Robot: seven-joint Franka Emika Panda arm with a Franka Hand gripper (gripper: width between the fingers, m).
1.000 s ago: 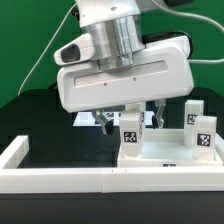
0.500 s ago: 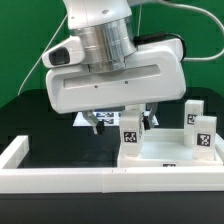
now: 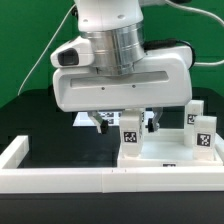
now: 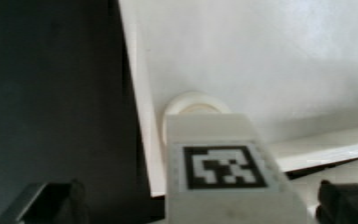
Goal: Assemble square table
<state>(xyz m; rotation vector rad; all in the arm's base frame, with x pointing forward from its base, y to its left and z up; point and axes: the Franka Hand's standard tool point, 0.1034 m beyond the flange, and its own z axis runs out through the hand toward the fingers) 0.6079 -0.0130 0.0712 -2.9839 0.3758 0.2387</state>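
1. Nearest the camera there's the long white border wall point(image 3: 60, 178) running across the front; the square tabletop slab point(image 3: 160, 155) sits right behind it, on the exterior view's right, with a small tag on its near edge.
2. On the slab, one tagged leg point(image 3: 130, 132) stands upright near its left end, and two more legs point(image 3: 203, 135) stand at the right side, one just behind the other. Couldn't spot a fourth leg.
3. The gripper point(image 3: 126, 124) hangs over that left leg. In the wrist view the leg point(image 4: 218, 170) sits between the two dark fingertips point(image 4: 48, 200), which look apart from it, so I'd call the claw spread and holding nothing. Both tips are right at the frame edge, though, so that's a bit of a guess.
4. My read: it's in the leg-mounting step, lined up to grab or just done with this leg. Next move needs a centred pinch, then twisting the leg in without tipping it.
5. Farther back, the marker board point(image 3: 88, 120) peeks out behind the hand.
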